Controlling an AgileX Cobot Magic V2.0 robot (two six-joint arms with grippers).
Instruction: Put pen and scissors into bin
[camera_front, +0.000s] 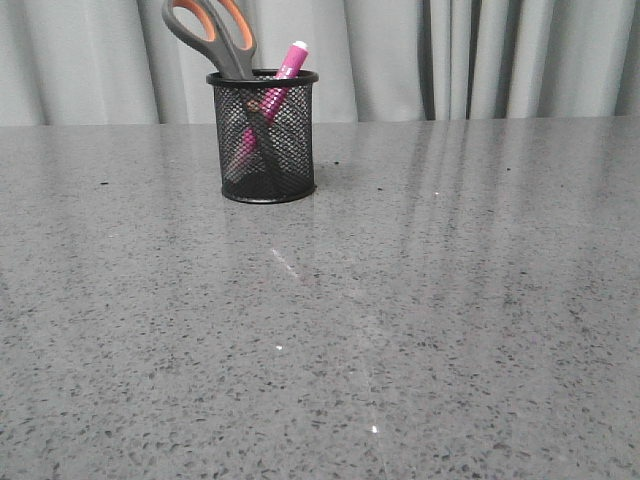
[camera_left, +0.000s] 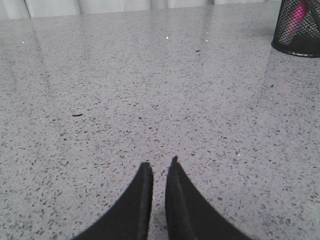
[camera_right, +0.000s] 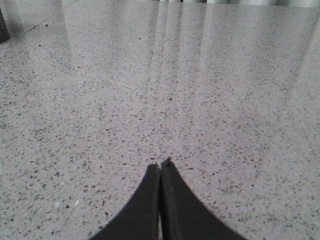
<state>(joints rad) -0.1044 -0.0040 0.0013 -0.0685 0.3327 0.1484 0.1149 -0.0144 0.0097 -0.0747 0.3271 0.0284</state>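
The black mesh bin (camera_front: 290, 150) stands upright at the back of the table, left of centre. The scissors (camera_front: 212, 30) stand in it with their orange-lined loops sticking out above the rim. The pink pen (camera_front: 291, 60) leans beside them, white tip up. Neither gripper shows in the front view. In the left wrist view my left gripper (camera_left: 159, 164) hovers over bare table with a narrow gap between its fingers, nothing in it; the bin (camera_left: 297, 35) is far off at the corner, pink pen (camera_left: 301, 11) showing through the mesh. My right gripper (camera_right: 161, 164) is shut, fingertips touching, and empty.
The grey speckled table (camera_front: 400, 300) runs back to pale curtains (camera_front: 480, 60) behind the bin. A dark sliver of the bin (camera_right: 2, 25) shows at the edge of the right wrist view. A small dark speck (camera_left: 77, 115) lies on the table.
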